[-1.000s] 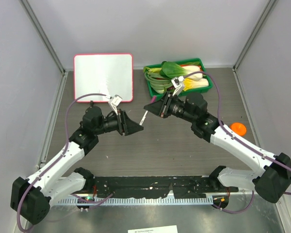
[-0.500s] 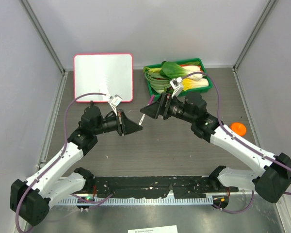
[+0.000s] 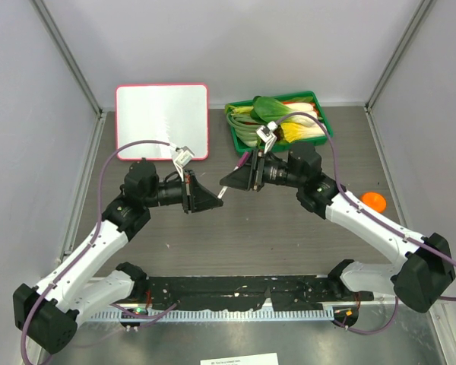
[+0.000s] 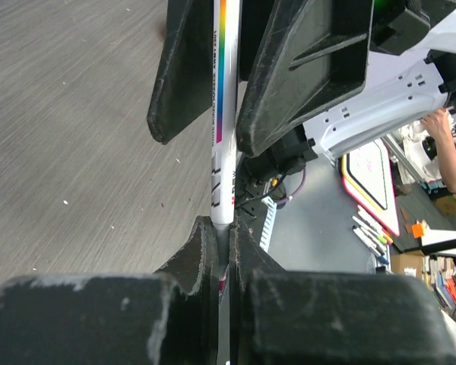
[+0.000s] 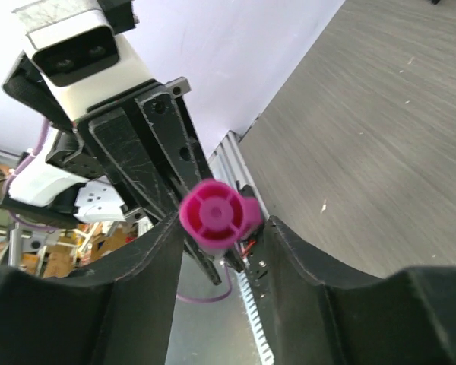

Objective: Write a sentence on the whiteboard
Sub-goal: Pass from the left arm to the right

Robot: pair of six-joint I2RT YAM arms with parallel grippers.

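L fingers (image 4: 201, 255) clamp white rainbow-striped marker (image 4: 226, 114); R fingers (image 5: 148, 304) part-open round its magenta cap (image 5: 213, 215). Pink-framed whiteboard (image 3: 162, 118), green veg tray (image 3: 326, 125) behind.

- The left claw (image 3: 215, 198) and the right claw (image 3: 227, 185) meet nose to nose over mid-table, with a marker (image 3: 222, 192) bridging them, so no way through there.
- The whiteboard (image 3: 162, 120) fills the far left corner.
- A green tray (image 3: 310, 95) heaped with leafy vegetables sits close behind the right claw.
- Bare table (image 3: 266, 236) lies open between both arms.
- A small orange object (image 3: 373, 201) lies beside the right forearm.
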